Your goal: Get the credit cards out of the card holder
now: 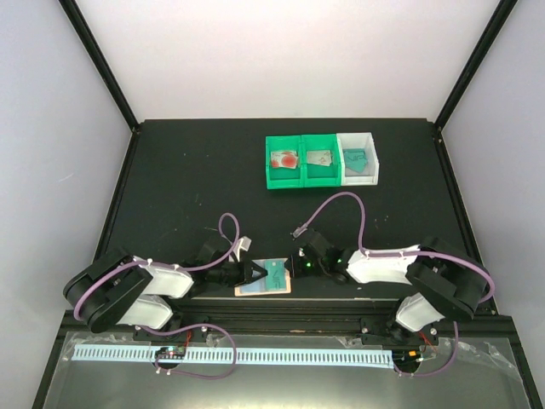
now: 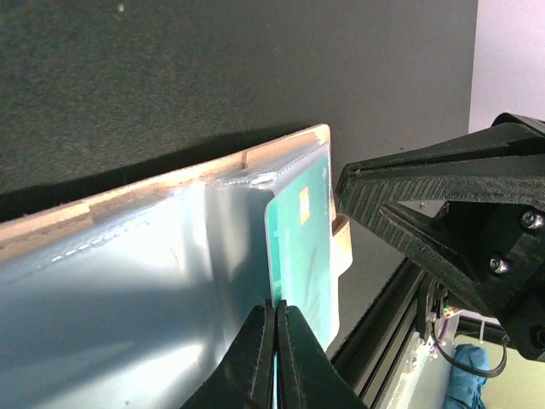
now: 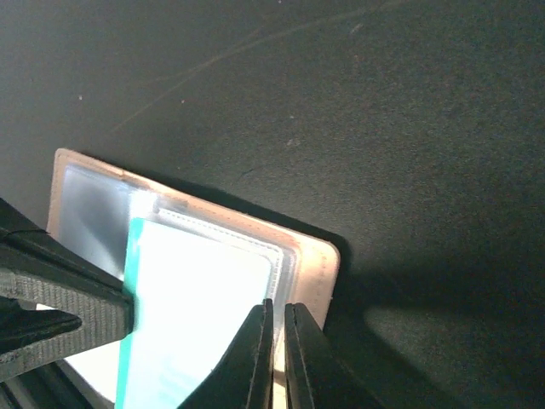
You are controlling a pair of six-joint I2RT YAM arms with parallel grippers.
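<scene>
Teal first: pinching the teal card [image 2: 302,247] tight in the left gripper [image 2: 274,319]. Clamping the right gripper [image 3: 277,311] on the card holder [image 3: 319,256] by the near table edge. Pulling slow and straight, keeping the holder flat. Sitting in green bins [image 1: 285,182]: blotchy card [image 1: 283,159] and grey card [image 1: 320,158]; in the white bin [image 1: 358,136], second teal card [image 1: 356,158].

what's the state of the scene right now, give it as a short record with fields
card holder: lying open between the two grippers
card inside: teal credit card, partly out of a pocket
left gripper: shut on the teal credit card's edge
right gripper: shut on the card holder's edge
left green bin: red-blotched card
middle green bin: silver-grey card
white bin: second teal card
</scene>
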